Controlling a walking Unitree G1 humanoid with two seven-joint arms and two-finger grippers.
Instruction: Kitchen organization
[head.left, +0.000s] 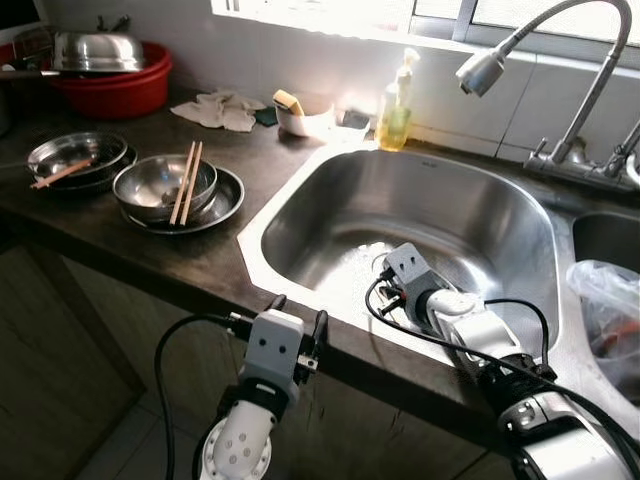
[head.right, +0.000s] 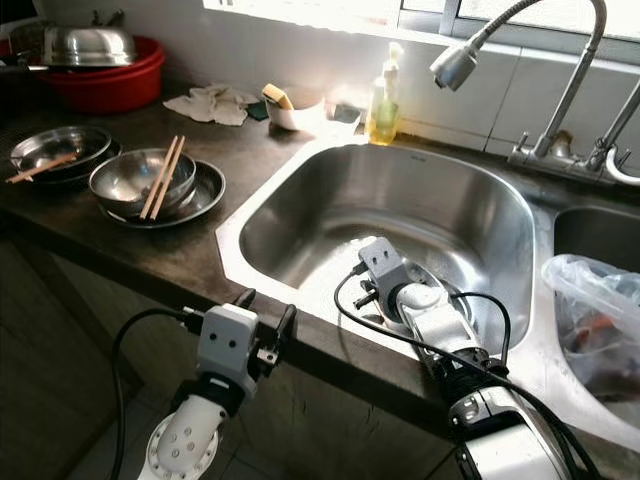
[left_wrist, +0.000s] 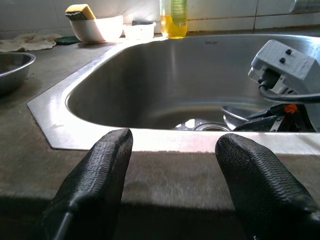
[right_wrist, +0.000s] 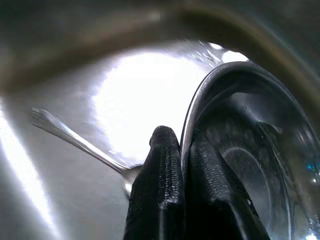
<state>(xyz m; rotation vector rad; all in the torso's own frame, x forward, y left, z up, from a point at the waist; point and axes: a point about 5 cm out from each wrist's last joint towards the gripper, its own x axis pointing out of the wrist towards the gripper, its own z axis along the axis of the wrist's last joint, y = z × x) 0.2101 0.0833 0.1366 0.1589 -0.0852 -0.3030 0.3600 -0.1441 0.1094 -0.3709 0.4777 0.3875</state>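
Dark stone tabletop (head.left: 160, 250) runs along a white-tiled kitchen wall under a bright window, with a stainless steel sink basin (head.left: 300, 215) set into it and a curved chrome tap (head.left: 570, 60) above. Down in that basin the right tool (right_wrist: 182, 165) has its two black fingers pinched together on the rim of a shiny steel bowl (right_wrist: 250, 150), one finger outside the wall and one inside; a steel spoon (right_wrist: 75, 142) lies on the sink floor just beside it. The left tool (left_wrist: 172, 170) hovers at the front edge of the tabletop with its fingers spread wide and nothing between them.

To the left on the tabletop sit a steel bowl on a steel plate with a pair of wooden chopsticks (head.left: 186, 182) laid across it, and further left another round steel dish (head.left: 75, 155) with one more chopstick. A red plastic basin (head.left: 120, 90) holding a steel lid stands at the back corner, near a crumpled pale cloth (head.left: 222, 108), a white bowl with a yellow sponge (head.left: 300, 112) and a yellow soap bottle (head.left: 395, 115). A clear plastic bag (head.left: 605, 305) rests by the second basin.

Judging by this, the tidying looks early: the bowl is gripped but not lifted out, and the spoon, chopsticks and stacked dishes remain to be sorted.
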